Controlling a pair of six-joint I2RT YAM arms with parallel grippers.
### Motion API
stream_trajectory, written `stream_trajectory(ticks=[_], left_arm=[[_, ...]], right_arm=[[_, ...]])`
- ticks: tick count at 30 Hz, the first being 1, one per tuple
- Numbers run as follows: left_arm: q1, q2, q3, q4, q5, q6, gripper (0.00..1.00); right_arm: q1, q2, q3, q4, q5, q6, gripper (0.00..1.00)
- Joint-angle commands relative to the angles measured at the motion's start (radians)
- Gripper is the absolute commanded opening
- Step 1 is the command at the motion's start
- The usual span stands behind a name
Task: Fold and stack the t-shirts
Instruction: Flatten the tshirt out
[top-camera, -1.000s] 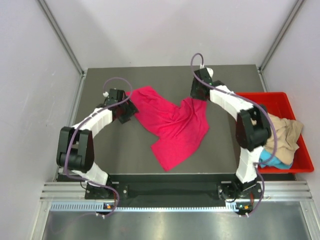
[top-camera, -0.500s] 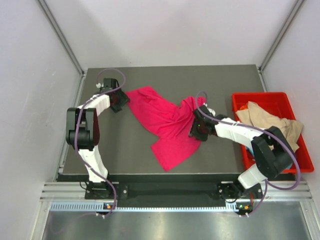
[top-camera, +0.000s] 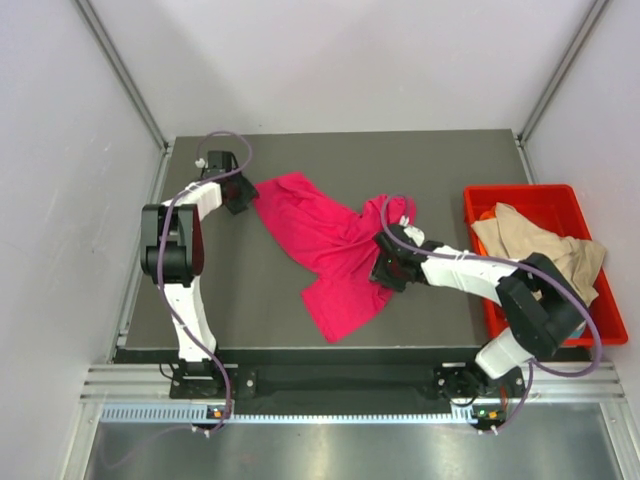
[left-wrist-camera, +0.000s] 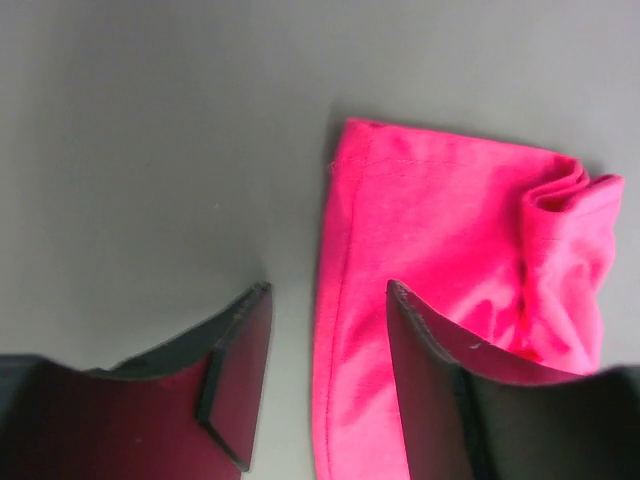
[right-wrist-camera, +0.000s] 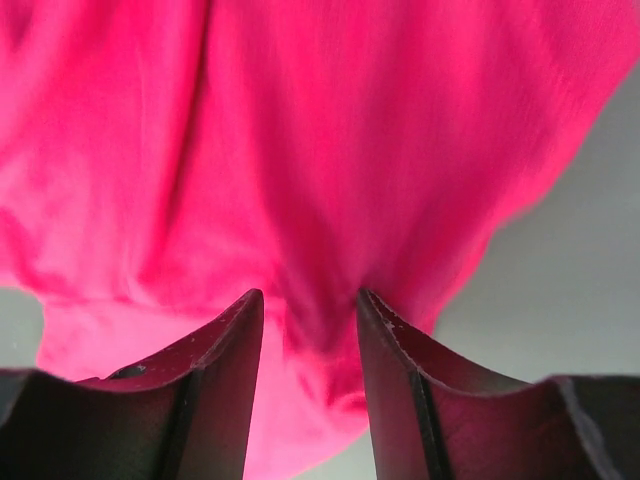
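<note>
Left gripper (left-wrist-camera: 328, 290) fingers spread, magenta t-shirt (left-wrist-camera: 440, 230) hem between them, right gripper (right-wrist-camera: 308, 297) fingers straddling bunched cloth, grip unclear

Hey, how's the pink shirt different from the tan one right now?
The pink shirt is bright magenta, the tan shirt pale beige. The pink shirt lies on the dark table; the tan shirt sits in the red bin, spilling over its rim. The left tool is at the pink shirt's far corner and the right tool on its middle; neither touches the tan shirt. Both shirts are crumpled, unfolded.
</note>
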Motion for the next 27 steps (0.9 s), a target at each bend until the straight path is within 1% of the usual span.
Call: stream_trajectory(ticks=[1, 3, 4, 6, 7, 8, 10, 11, 12, 13, 14, 15, 16, 17, 18, 19, 20, 21, 22, 23, 25, 27], left_arm=[[0.002, 0.014, 0.013, -0.077, -0.037, -0.020, 0.51], [0.000, -0.011, -0.002, -0.112, -0.056, -0.036, 0.47], [-0.003, -0.026, -0.019, -0.117, -0.056, -0.043, 0.46], [-0.006, -0.090, -0.090, -0.108, -0.082, -0.056, 0.46], [-0.008, -0.147, -0.157, -0.075, -0.077, -0.066, 0.46], [-0.009, -0.173, -0.189, -0.062, -0.074, -0.075, 0.46], [-0.012, -0.227, -0.243, -0.051, -0.070, -0.097, 0.46], [-0.014, -0.273, -0.287, -0.045, -0.070, -0.103, 0.46], [-0.015, -0.296, -0.306, -0.042, -0.029, -0.109, 0.46], [-0.015, -0.319, -0.326, -0.036, -0.021, -0.118, 0.47], [-0.015, -0.357, -0.354, -0.028, -0.011, -0.119, 0.48], [-0.015, -0.373, -0.357, -0.021, -0.004, -0.112, 0.49], [-0.015, -0.382, -0.355, -0.021, 0.001, -0.099, 0.50], [-0.014, -0.391, -0.334, -0.028, -0.005, -0.089, 0.52], [-0.012, -0.390, -0.319, -0.037, -0.005, -0.083, 0.52], [-0.012, -0.376, -0.282, -0.041, -0.002, -0.070, 0.53], [-0.011, -0.368, -0.265, -0.044, -0.001, -0.066, 0.54], [-0.011, -0.358, -0.245, -0.051, 0.001, -0.066, 0.55], [-0.011, -0.335, -0.208, -0.056, 0.010, -0.068, 0.55], [-0.011, -0.322, -0.193, -0.057, 0.016, -0.069, 0.55], [-0.011, -0.295, -0.159, -0.054, 0.033, -0.076, 0.55], [-0.011, -0.281, -0.150, -0.054, 0.055, -0.077, 0.55]], right_arm=[[-0.132, 0.089, 0.015, 0.012, 0.123, -0.133, 0.44], [-0.206, 0.162, 0.089, 0.004, 0.117, -0.223, 0.44], [-0.271, 0.187, 0.118, 0.004, 0.110, -0.256, 0.44], [-0.347, 0.263, 0.227, -0.002, 0.118, -0.346, 0.43], [-0.367, 0.290, 0.268, -0.005, 0.121, -0.378, 0.43], [-0.381, 0.348, 0.355, -0.015, 0.127, -0.432, 0.44], [-0.416, 0.412, 0.455, -0.043, 0.132, -0.480, 0.45], [-0.424, 0.469, 0.555, -0.066, 0.121, -0.531, 0.45], [-0.427, 0.495, 0.604, -0.087, 0.115, -0.552, 0.45], [-0.425, 0.512, 0.649, -0.112, 0.109, -0.569, 0.45], [-0.424, 0.524, 0.722, -0.176, 0.106, -0.579, 0.44], [-0.419, 0.520, 0.744, -0.210, 0.112, -0.577, 0.44], [-0.416, 0.505, 0.756, -0.248, 0.150, -0.554, 0.44], [-0.419, 0.485, 0.758, -0.329, 0.168, -0.517, 0.43], [-0.418, 0.425, 0.752, -0.368, 0.187, -0.427, 0.43], [-0.419, 0.390, 0.738, -0.402, 0.187, -0.373, 0.43], [-0.419, 0.326, 0.703, -0.466, 0.176, -0.271, 0.43], [-0.418, 0.293, 0.678, -0.486, 0.126, -0.226, 0.43], [-0.418, 0.264, 0.616, -0.502, 0.094, -0.184, 0.42], [-0.418, 0.212, 0.586, -0.541, 0.072, -0.106, 0.39], [-0.405, 0.169, 0.522, -0.571, 0.022, -0.051, 0.36], [-0.392, 0.117, 0.430, -0.609, -0.003, 0.019, 0.35]])
